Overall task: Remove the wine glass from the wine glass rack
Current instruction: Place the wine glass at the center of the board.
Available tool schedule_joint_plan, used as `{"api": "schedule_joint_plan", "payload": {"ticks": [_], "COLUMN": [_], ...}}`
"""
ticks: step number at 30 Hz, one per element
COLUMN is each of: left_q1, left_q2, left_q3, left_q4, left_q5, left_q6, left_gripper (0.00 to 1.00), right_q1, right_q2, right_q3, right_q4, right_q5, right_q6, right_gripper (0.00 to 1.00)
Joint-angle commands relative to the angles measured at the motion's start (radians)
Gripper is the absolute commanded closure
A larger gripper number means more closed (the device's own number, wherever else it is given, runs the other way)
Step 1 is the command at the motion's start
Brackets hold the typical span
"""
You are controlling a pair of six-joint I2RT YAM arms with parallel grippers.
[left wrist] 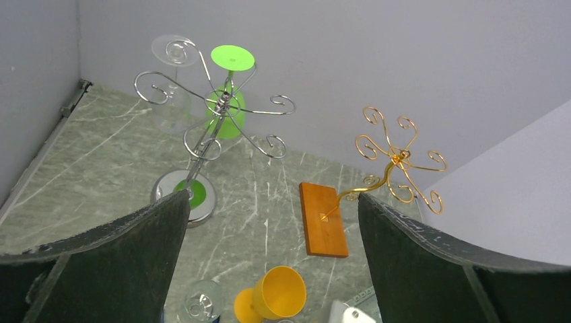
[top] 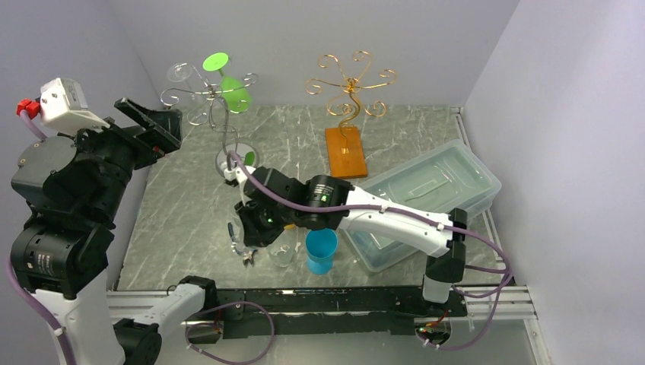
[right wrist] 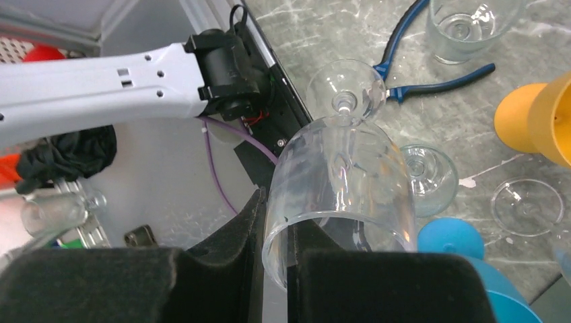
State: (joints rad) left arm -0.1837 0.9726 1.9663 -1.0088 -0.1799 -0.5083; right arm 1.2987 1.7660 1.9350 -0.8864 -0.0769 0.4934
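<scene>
Seemingly set-down: right gripper [right wrist: 275,229] pinches the clear wine glass [right wrist: 340,175] beside the blue cup [right wrist: 450,237]; lower gently, release. Left gripper [left wrist: 273,202] gapes wide.

Both arms have thick black joints and white links. A purple cable [top: 505,268] runs along the right arm [top: 395,220], whose wrist shows a small green light [top: 322,197]. The left arm [top: 68,182] carries a white box [top: 65,103] with a red plug [top: 27,107]. Its fingers [left wrist: 114,262] are matte black, with scuffed edges.

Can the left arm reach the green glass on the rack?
Probably yes: the open left end effector faces the green glass, only the rack's hooks and stem between them. The right end effector, shut on a clear glass, is elsewhere.
</scene>
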Motion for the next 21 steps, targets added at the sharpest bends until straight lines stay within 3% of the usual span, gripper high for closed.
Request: {"api": "schedule_joint_plan", "payload": {"ticks": [1, 21], "left_q1": [0.001, 0.001], "left_q2": [0.014, 0.009], "left_q3": [0.016, -0.031], "left_q4": [0.024, 0.040], "left_q5": [-0.011, -0.009], "left_q6": [0.023, 0.024], "left_gripper": [0.01, 0.00], "right_q1": [0.037, 0.101], "right_q2": [0.035, 0.205], "right_q3": [0.102, 0.110], "right_q4": [-0.052, -0.159], "right_q5": [0.023, 0.047], "right_q6": [-0.064, -0.125], "right_gripper": [1.00, 1.00]}}
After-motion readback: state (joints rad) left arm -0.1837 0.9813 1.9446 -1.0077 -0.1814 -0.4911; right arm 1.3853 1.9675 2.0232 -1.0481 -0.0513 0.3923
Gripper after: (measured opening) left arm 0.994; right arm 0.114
